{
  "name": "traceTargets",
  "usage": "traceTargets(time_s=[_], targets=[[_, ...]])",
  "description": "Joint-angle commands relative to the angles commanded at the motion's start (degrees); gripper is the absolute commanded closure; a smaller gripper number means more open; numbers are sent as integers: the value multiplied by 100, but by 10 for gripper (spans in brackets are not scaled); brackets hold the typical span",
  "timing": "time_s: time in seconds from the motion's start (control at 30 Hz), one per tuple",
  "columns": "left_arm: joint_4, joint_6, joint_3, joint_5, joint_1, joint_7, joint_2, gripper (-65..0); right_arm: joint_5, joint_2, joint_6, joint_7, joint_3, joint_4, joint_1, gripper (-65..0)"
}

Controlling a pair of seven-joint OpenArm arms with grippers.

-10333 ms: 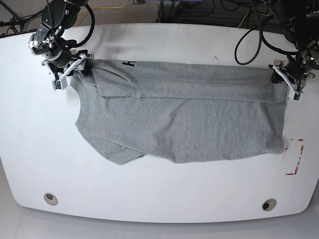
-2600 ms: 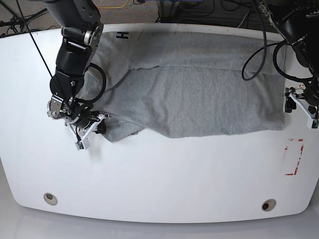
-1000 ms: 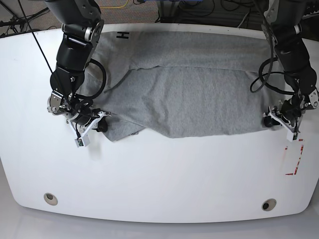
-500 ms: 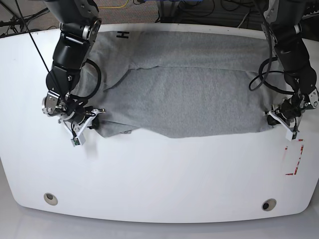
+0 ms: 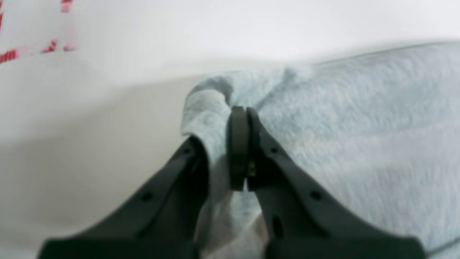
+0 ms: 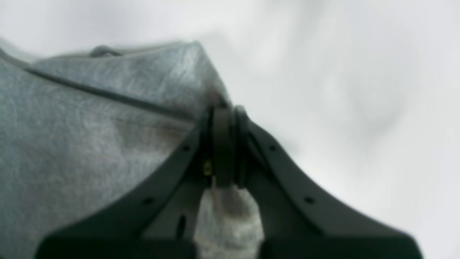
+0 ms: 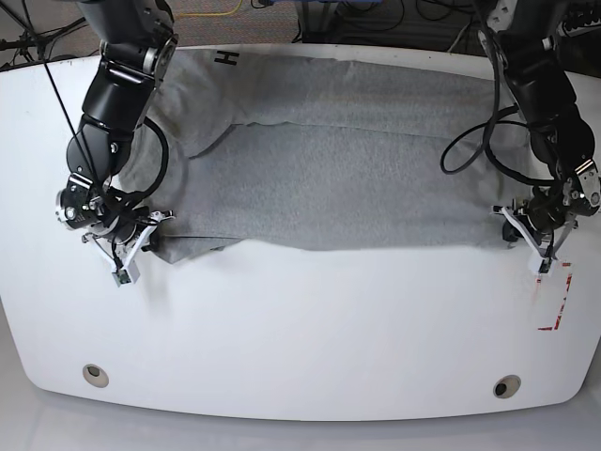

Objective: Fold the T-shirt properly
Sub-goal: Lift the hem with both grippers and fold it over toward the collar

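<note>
White table (image 7: 300,329), grey T-shirt (image 7: 347,178) corners pinched in left gripper (image 7: 522,232), right gripper (image 7: 143,246)

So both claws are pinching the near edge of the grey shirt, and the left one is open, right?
Not quite: the left claw is shut on the shirt, as the left wrist view shows. The right claw is pinching its corner too.

A white tabletop (image 7: 310,329) with rounded corners; a red-striped rectangular marking (image 7: 556,299) near its right edge; two round grommet holes, one at the front left (image 7: 94,374), one at the front right (image 7: 507,386); dark cables (image 7: 394,23) behind the far edge.
</note>
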Motion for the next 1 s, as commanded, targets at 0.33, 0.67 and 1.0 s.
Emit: traceTargets(time_s=[0.33,0.67,1.0], targets=[[721,-9,-9,-9,202,290,176,0,9,-9,0,-809,0,967,0,0],[1468,-180,-18,-9,598,484,185,0,18,-26,0,-1688,35,2347,-519,0],[2259,-180,-26,-9,1160,615,185,0,18,-255,0,-1987,35,3490,-1459,0]])
